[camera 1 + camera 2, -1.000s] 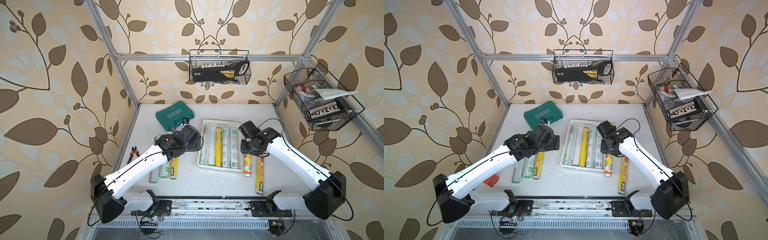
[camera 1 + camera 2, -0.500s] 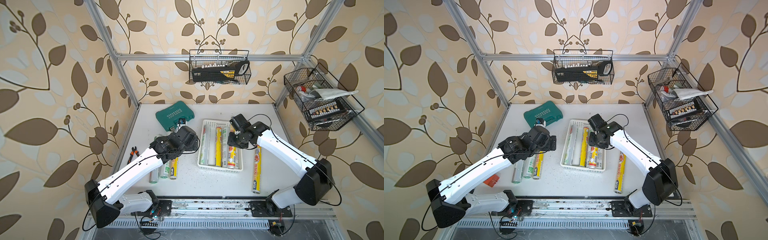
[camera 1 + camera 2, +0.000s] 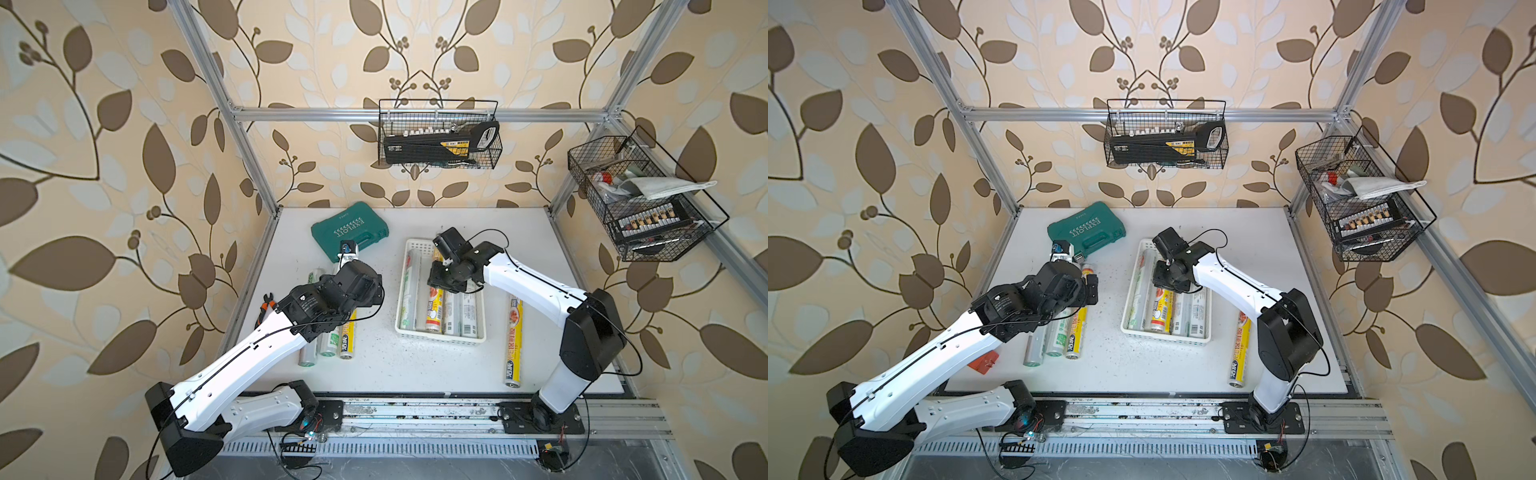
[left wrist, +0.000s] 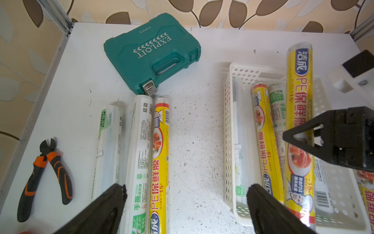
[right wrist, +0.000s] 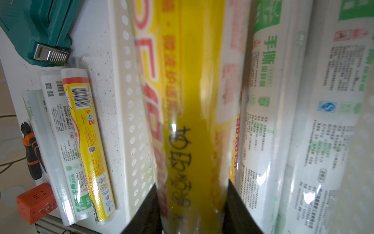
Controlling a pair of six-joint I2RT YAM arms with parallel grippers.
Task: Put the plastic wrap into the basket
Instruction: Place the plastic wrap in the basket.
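The right claw [image 5: 192,192] was clamped on a yellow plastic wrap roll [image 5: 188,91], held lengthwise over the rolls lying in the basket [image 3: 439,338]. The left claw [image 4: 186,194] hung wide open and empty above three rolls [image 4: 139,141] on the table [image 4: 202,141].

White table [image 3: 519,232] with basket [image 3: 440,337], four loose plastic wrap rolls [image 3: 348,340], green case [image 3: 350,230], pliers [image 3: 266,305].

Bright, even light; blurred close-ups.
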